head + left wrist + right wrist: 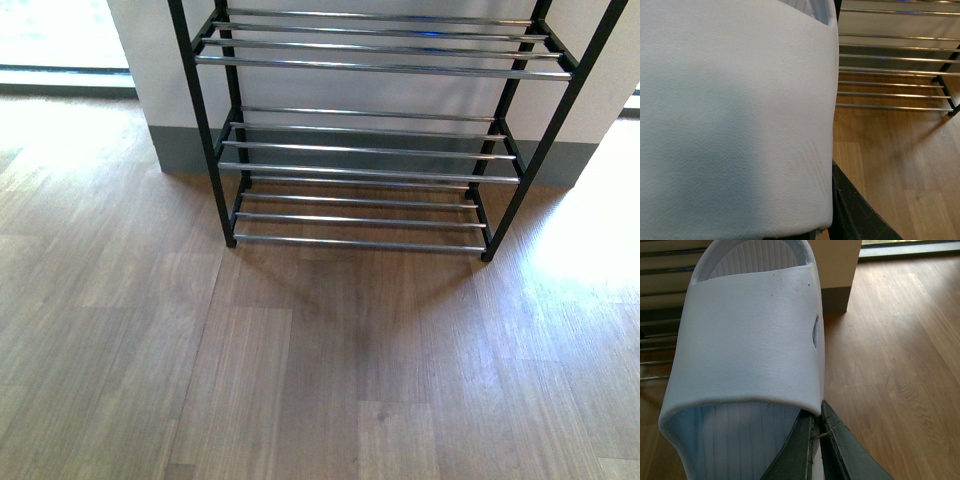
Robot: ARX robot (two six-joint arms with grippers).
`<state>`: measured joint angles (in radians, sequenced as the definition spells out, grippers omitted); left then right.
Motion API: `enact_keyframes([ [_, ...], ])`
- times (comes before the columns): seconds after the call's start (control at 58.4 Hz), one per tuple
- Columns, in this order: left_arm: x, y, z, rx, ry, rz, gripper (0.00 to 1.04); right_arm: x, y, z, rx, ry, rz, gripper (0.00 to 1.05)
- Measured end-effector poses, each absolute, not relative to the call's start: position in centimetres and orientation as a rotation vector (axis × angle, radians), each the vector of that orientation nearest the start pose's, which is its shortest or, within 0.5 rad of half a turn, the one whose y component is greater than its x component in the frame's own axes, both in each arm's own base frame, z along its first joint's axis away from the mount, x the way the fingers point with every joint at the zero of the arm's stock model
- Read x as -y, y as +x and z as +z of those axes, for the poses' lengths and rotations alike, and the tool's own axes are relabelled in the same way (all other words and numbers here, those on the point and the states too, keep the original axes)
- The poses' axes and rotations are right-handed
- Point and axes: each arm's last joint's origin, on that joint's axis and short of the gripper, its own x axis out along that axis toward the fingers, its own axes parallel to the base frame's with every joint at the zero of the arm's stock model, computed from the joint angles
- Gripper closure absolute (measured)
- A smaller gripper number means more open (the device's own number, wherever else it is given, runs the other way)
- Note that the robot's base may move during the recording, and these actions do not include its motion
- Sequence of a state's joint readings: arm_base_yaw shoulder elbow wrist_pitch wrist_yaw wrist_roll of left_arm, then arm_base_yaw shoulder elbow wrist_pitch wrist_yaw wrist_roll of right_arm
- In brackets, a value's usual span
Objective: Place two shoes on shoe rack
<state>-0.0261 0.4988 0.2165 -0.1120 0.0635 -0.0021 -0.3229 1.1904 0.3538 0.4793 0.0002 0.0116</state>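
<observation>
Two pale sandals are seen, one in each wrist view. The right sandal [747, 340] is clamped at its strap edge by the right gripper [817, 440], beside the rack [660, 340]. The left sandal [735, 115] fills the left wrist view; whether the left gripper [850, 210] grips it cannot be told. No shoe is carried by the rack's bare shelves [370, 150] on the wood floor [300, 370].

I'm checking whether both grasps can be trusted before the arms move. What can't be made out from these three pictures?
- Front view: neither arm nor sandal in frame; the shoe rack is cut off at the top.
- Left wrist view: the left sandal fills the frame and hides the left gripper's fingertips.
- Right wrist view: the right sandal's heel is cropped.
</observation>
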Motion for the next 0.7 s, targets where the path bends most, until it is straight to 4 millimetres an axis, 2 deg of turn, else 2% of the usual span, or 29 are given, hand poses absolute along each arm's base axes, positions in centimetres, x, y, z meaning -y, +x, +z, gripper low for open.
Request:
enact_keyframes([
  [0.702, 0.51, 12.93, 18.19, -0.395, -0.004, -0.085, 1.03, 6.97, 21.00, 17.31, -0.352, 0.069, -0.316, 1.04],
])
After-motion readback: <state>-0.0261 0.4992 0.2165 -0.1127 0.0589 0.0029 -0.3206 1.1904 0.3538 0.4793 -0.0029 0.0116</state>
